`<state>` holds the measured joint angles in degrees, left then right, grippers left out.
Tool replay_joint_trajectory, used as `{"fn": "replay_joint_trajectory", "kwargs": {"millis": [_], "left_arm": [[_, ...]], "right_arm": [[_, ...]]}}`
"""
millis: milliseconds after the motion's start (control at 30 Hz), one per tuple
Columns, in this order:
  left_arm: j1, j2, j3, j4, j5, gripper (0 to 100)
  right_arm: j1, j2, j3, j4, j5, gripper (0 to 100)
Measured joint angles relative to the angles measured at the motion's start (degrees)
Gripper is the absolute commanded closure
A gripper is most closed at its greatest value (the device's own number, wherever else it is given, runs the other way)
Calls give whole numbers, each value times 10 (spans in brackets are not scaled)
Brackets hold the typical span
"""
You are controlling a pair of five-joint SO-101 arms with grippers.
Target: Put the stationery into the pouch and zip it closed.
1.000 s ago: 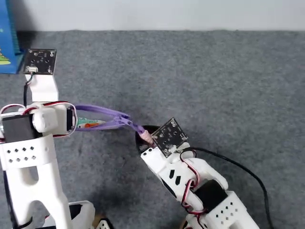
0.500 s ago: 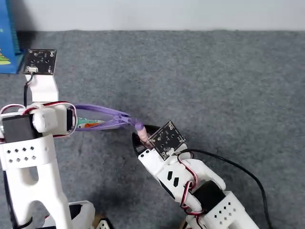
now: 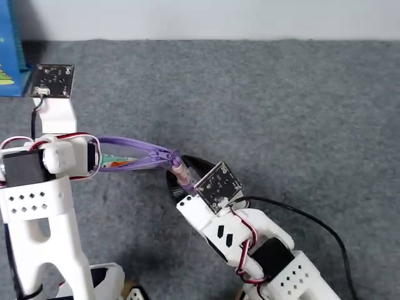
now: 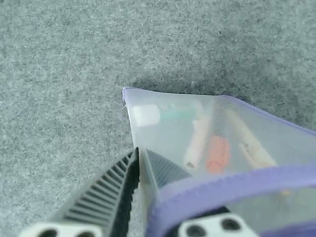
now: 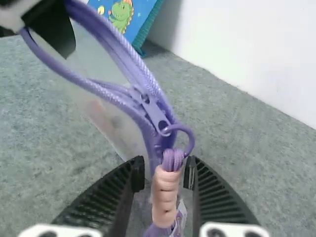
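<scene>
A clear pouch (image 3: 134,156) with a purple zip edge hangs between the two arms above the grey carpet. My left gripper (image 4: 143,170) is shut on the pouch's purple edge (image 4: 217,190). Inside the pouch (image 4: 173,133) lie the stationery items: a white eraser (image 4: 146,114), a pale pen (image 4: 196,143) and an orange piece (image 4: 218,153). The zip slider (image 5: 160,118) sits at the pouch end nearest the right arm, and the two zip strands spread apart beyond it. My right gripper (image 5: 165,190) is part open around the pink and purple zipper pull (image 5: 167,195), also seen from above as the zipper pull (image 3: 180,173).
A blue box (image 3: 9,56) stands at the far left against the white wall (image 3: 219,19). A black cable (image 3: 312,219) trails from the right arm. Bare grey carpet (image 3: 294,112) stretches to the right and far side.
My right gripper has shifted left toward the pouch with the zipper pull between its fingers. The left arm and the pouch edge it holds have stayed put.
</scene>
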<state>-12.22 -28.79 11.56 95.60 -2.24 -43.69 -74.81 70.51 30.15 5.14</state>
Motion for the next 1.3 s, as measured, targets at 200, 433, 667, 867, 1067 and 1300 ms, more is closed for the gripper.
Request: {"fn": "replay_joint_trajectory", "kwargs": {"millis": [200, 433, 667, 867, 1067, 1300], "left_arm": [[0, 0, 0, 0, 0, 987], [0, 0, 0, 0, 0, 987], [0, 0, 0, 0, 0, 987], [0, 0, 0, 0, 0, 987], [0, 0, 0, 0, 0, 987], [0, 0, 0, 0, 0, 987]], "right_arm": [[0, 55, 1, -18, 0, 854], [1, 141, 1, -91, 0, 856], [30, 153, 1, -97, 0, 952], [33, 129, 1, -69, 0, 824], [33, 117, 1, -55, 0, 839], [28, 117, 1, -55, 0, 824]]}}
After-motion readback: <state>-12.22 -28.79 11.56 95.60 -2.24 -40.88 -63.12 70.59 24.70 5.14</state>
